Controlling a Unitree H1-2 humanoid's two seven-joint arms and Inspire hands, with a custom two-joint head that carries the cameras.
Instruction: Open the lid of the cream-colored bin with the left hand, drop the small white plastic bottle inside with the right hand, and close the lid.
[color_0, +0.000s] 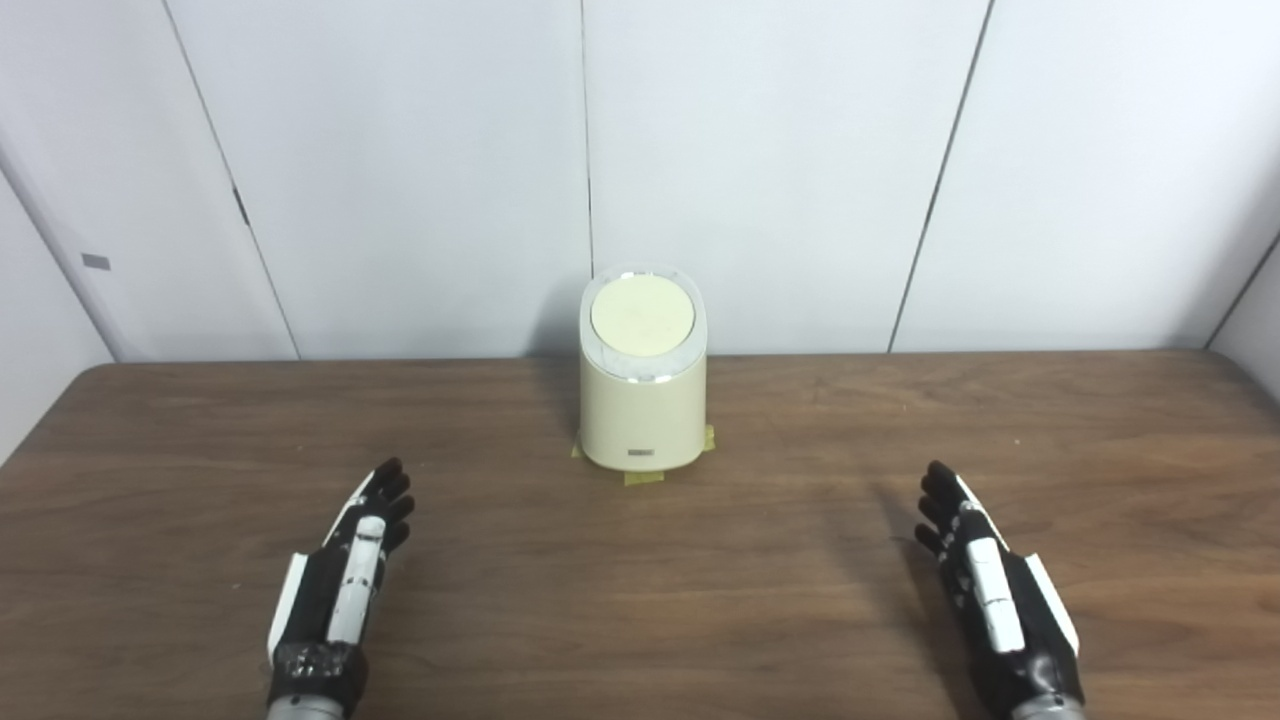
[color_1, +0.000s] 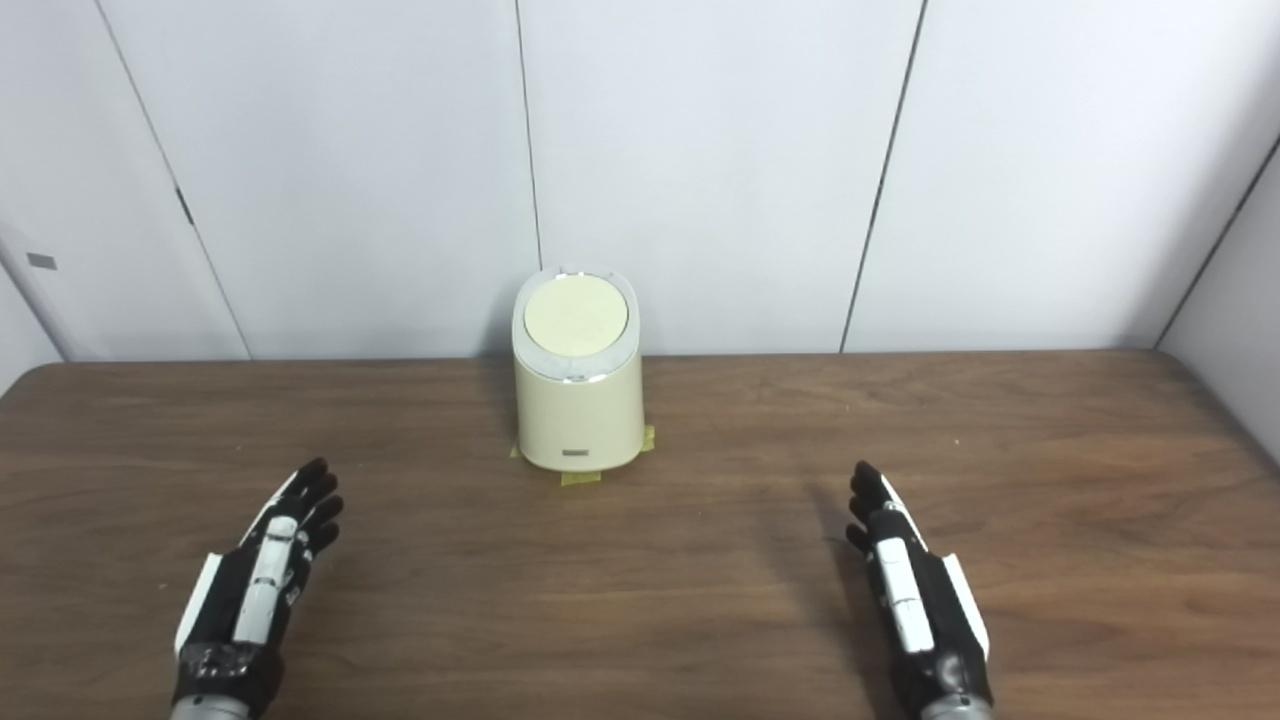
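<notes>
Cream-colored bin (color_0: 642, 385), lid (color_0: 642, 316) shut, stands mid-table by the far edge (color_0: 300, 361); left hand (color_0: 340, 585) hovers empty, fingers extended, nearer-left of it. Right hand (color_0: 990, 590) likewise empty; no bottle visible.

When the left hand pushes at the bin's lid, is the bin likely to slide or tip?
Probably not slide: yellow tape tabs show at the base of the cream-colored bin, seemingly fixing it to the table. It is taller than wide and looks like light plastic, so a sideways shove at the lid could tip it.
</notes>
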